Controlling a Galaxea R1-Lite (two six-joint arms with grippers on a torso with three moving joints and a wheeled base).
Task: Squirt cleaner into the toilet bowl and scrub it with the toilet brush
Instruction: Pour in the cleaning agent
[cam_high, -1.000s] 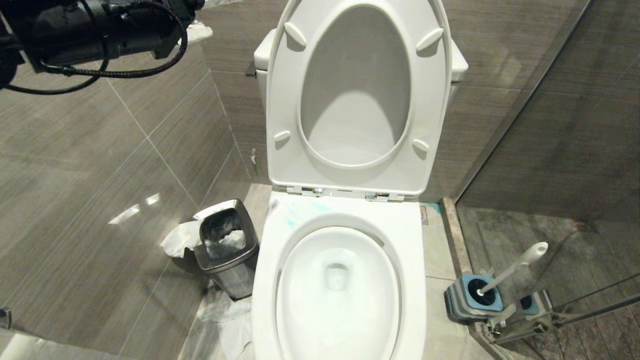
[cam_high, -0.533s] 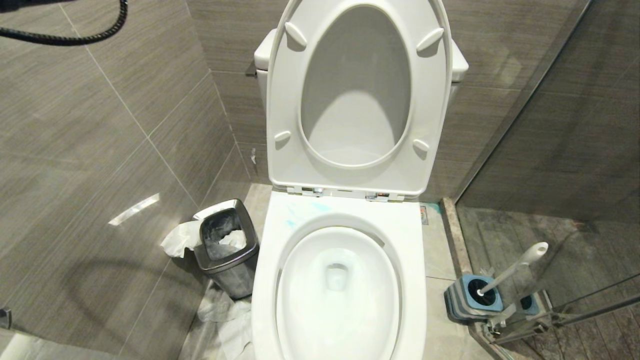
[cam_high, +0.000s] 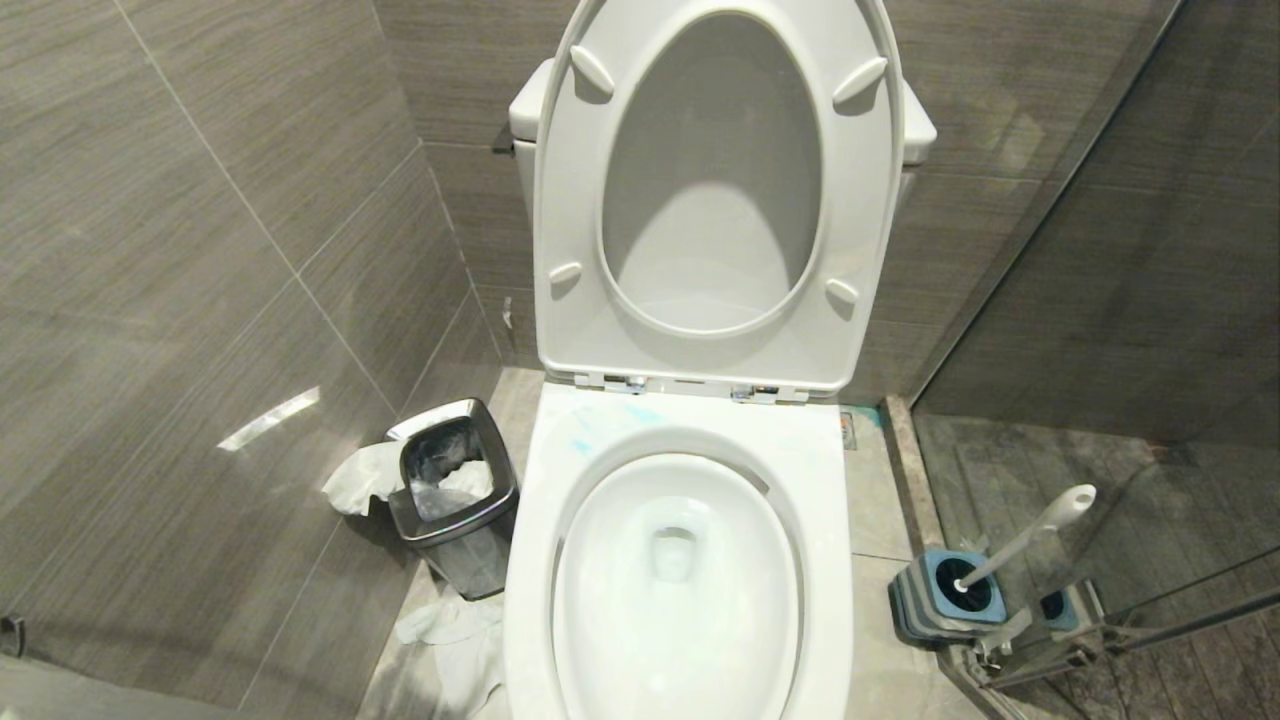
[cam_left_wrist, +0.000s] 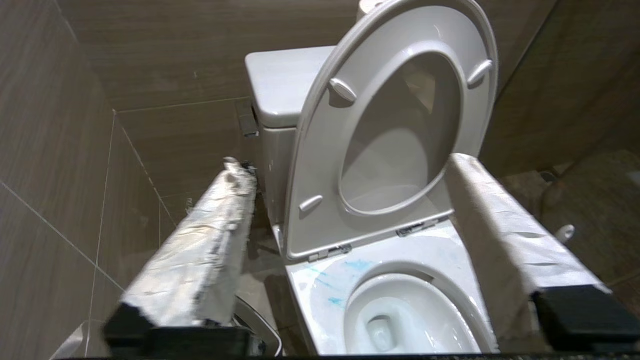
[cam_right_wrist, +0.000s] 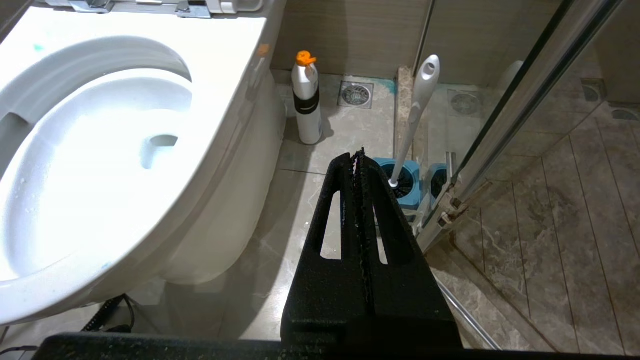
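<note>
Head view shows neither arm, only the glossy white porcelain toilet bowl (cam_high: 675, 580) with its seat and lid (cam_high: 715, 190) tipped up against the tank, which leaves the whole basin exposed for cleaning. Pale turquoise smears of cleaner (cam_high: 600, 425) lie on the flat rim behind the opening, so some liquid has evidently landed outside the basin. The long white plastic toilet brush (cam_high: 1030, 535) stands on the floor to the right of the bowl, its bristle head sunk in a square blue-grey holder (cam_high: 940, 595) and its handle leaning toward the glass shower door (cam_high: 1130, 600), a resting place that keeps it within reach of the right arm. A small steel bin (cam_high: 455, 495) with crumpled paper sits on the left, beside the tiled wall.

In the left wrist view, the left claw (cam_left_wrist: 350, 195) holds its two wrapped fingers spread apart with nothing between them, aimed over the bowl. In the right wrist view, the right claw (cam_right_wrist: 359, 152) is pressed fully closed and empty, low beside the bowl and pointing toward the brush. A white bottle with an orange cap (cam_right_wrist: 306, 97) stands on the floor close to the pedestal.
</note>
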